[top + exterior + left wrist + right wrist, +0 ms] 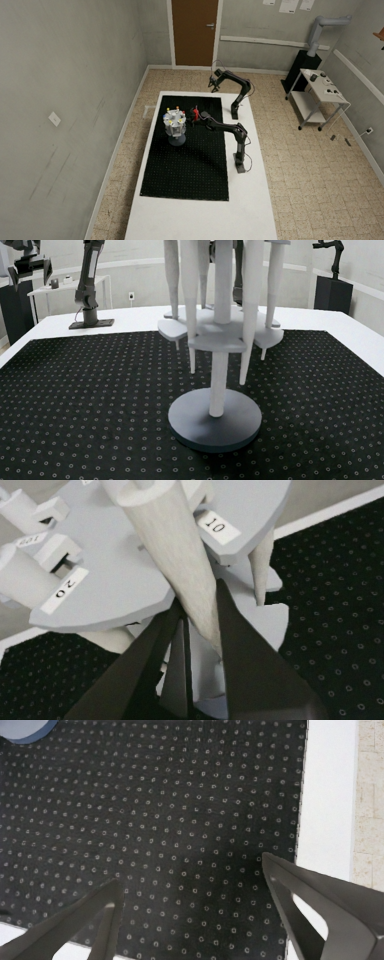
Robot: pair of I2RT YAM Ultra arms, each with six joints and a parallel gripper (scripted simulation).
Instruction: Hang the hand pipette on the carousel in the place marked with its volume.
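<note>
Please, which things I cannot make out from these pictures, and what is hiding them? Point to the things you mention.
- Volume on the push button of the pipette [175,550] in the left end effector [189,121] [200,590]: left wrist view, cut off by the top edge.
- That pipette's lower tip: left wrist view, hidden by the fingers.
- Head of the carousel [176,140] [215,421] [120,580] [25,727]: exterior view, mostly cut off by the top edge.
- Carousel's volume labels: top view, too small to read.
</note>
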